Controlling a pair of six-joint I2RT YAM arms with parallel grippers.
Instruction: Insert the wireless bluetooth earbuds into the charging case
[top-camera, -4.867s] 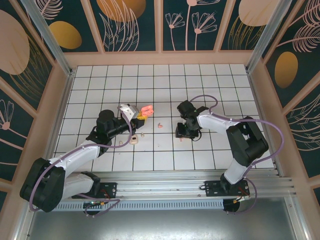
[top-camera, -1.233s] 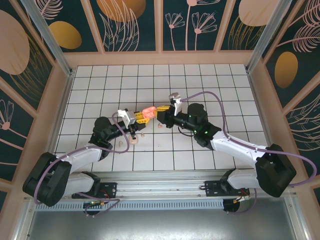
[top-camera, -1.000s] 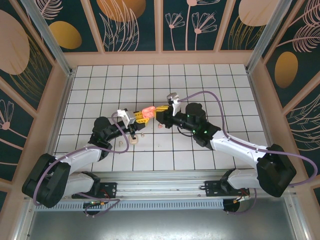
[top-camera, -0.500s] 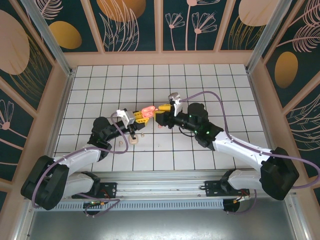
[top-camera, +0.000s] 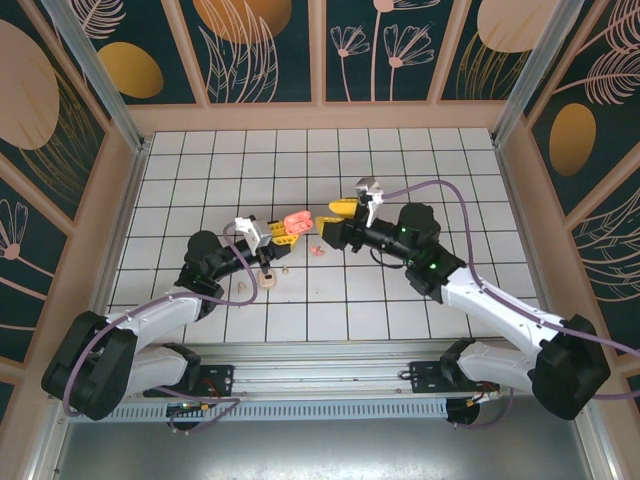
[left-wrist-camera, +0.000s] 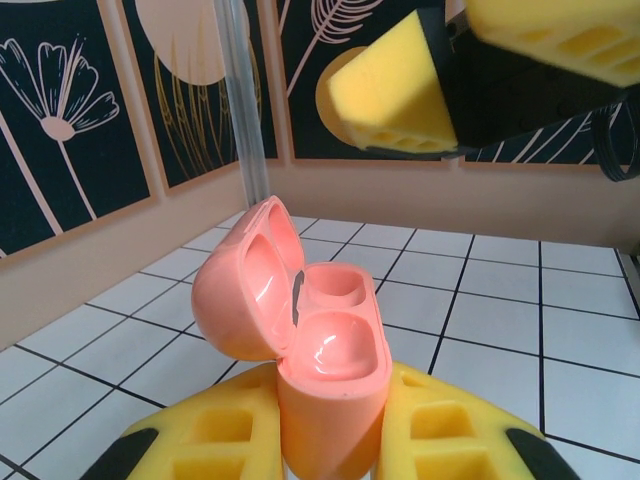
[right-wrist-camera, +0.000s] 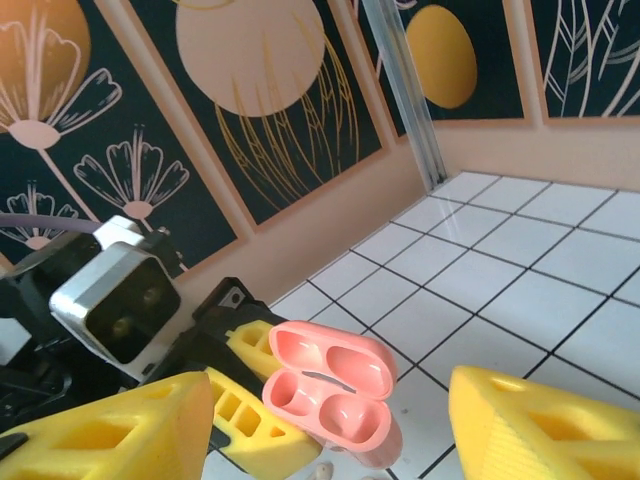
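The left gripper (top-camera: 284, 231) clamps the base of the open charging case (top-camera: 294, 222). The right gripper (top-camera: 333, 217), fingers spread and holding nothing, is just beside the case. A pink earbud (top-camera: 319, 250) lies on the tiles near the case, clear of all fingers.

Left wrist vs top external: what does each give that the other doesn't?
Left wrist: the inside of the open pink case, with two wells and the lid tipped left. Top external: a loose coral-pink earbud on the tiles near the case, and small beige pieces by the left arm. Both: the left gripper clamping the case, the right gripper open beside it.
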